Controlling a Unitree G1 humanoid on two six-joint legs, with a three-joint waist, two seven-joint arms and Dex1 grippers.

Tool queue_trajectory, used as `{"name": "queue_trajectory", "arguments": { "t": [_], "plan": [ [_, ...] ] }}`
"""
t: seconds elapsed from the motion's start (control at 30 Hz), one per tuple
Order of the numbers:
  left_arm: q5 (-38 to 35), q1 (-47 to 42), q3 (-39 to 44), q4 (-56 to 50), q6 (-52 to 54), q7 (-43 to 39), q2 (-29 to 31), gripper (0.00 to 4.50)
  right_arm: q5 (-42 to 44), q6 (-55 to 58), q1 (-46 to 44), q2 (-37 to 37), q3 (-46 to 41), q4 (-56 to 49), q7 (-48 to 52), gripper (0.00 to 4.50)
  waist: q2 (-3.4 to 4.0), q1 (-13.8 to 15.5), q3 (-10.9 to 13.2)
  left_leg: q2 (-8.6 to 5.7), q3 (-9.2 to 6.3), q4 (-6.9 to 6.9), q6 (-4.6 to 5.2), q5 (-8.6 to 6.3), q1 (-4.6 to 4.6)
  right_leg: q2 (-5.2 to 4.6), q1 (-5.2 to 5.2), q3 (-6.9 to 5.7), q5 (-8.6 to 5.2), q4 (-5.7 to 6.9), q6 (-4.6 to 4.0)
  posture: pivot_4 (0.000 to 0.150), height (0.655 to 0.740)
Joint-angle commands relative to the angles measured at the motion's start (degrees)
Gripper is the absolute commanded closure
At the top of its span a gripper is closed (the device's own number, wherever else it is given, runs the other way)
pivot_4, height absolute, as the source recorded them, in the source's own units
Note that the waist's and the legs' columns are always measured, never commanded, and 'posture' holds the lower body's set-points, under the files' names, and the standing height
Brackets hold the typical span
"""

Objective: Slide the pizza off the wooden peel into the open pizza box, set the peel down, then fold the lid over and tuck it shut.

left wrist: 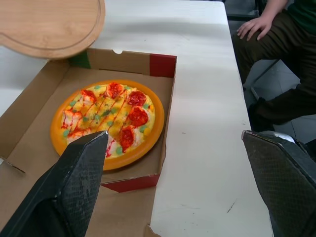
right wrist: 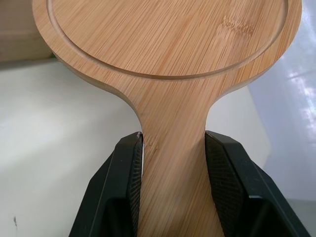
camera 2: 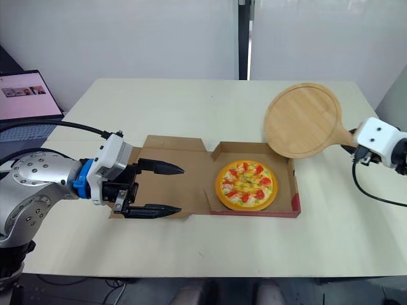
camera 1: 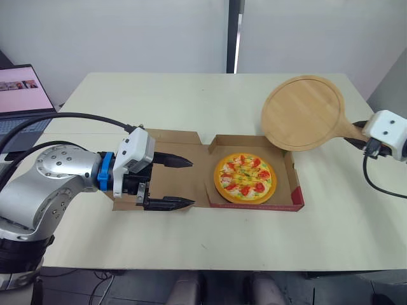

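The pale worktop (camera 1: pixel 191 95) carries an open pizza box (camera 1: pixel 254 204), its lid (camera 1: pixel 181 141) lying flat toward the robot's left. The round wooden peel (camera 1: pixel 302 114) hangs tilted in the air above the box's far right corner. Its face is bare, and its handle is clamped between the fingers of the right end effector (right wrist: pixel 174 145). The pizza (camera 1: pixel 245 178) sits flat inside the box's tray. The left end effector (camera 1: pixel 191 182) hovers over the flat lid, fingers spread wide and gripping nothing, pointing toward the pizza. A seated person's hand (left wrist: pixel 254 24) rests on their leg beside the worktop.
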Motion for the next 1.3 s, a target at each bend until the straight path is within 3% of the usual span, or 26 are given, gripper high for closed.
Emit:
{"name": "queue_trajectory", "arguments": {
  "t": [0.03,0.33,0.9,0.93,1.13,1.3],
  "plan": [
    [-1.26,-2.10,0.63,-1.00,-0.46,0.86,-1.25,0.00,4.75,6.08,8.22,1.23,-10.82,-6.57,-2.38,2.88,-0.01,0.37,-0.01,0.00,-0.01,0.00,0.00,0.00,-0.01,-0.01,0.01,-0.01,0.00,0.00,0.00,0.150,0.7281],
    [-2.77,-6.47,-1.24,-0.45,0.88,1.62,-4.57,0.00,11.60,25.27,27.15,14.79,-25.63,-22.98,-11.28,2.89,0.01,-0.09,-0.02,0.01,-0.04,0.00,0.02,0.00,0.08,0.02,0.10,0.00,0.00,0.04,0.00,0.150,0.7281],
    [-5.16,-11.42,-2.94,-0.54,3.71,3.47,-9.09,0.00,16.78,46.39,30.99,25.09,-25.66,-29.95,-24.60,2.89,0.03,-0.19,-0.03,-0.01,-0.05,0.01,0.02,0.00,0.15,0.04,0.17,0.02,0.00,0.06,0.00,0.150,0.7281],
    [-5.10,-11.48,-2.98,-0.49,3.66,3.44,-9.13,0.00,17.36,47.32,30.96,25.23,-25.82,-29.91,-24.84,2.15,0.03,-0.19,-0.03,-0.01,-0.05,0.01,0.02,0.00,0.14,0.04,0.16,0.01,0.00,0.06,0.00,0.150,0.7281],
    [-5.04,-11.30,-2.73,-0.46,3.61,3.36,-9.05,0.00,20.48,49.07,33.24,24.40,-27.25,-33.28,-23.35,0.14,0.03,-0.18,-0.03,-0.01,-0.07,0.01,0.02,0.00,0.17,0.05,0.21,-0.01,0.00,0.06,0.00,0.150,0.7281],
    [-4.68,-9.20,-0.53,-0.13,3.88,5.19,-8.10,0.00,22.21,43.51,35.49,18.56,-29.55,-34.95,-16.41,0.06,0.03,-0.24,-0.03,-0.01,-0.07,0.01,0.25,-0.13,0.21,0.06,0.27,-0.01,0.00,0.03,0.01,0.150,0.7281]
  ]
}}
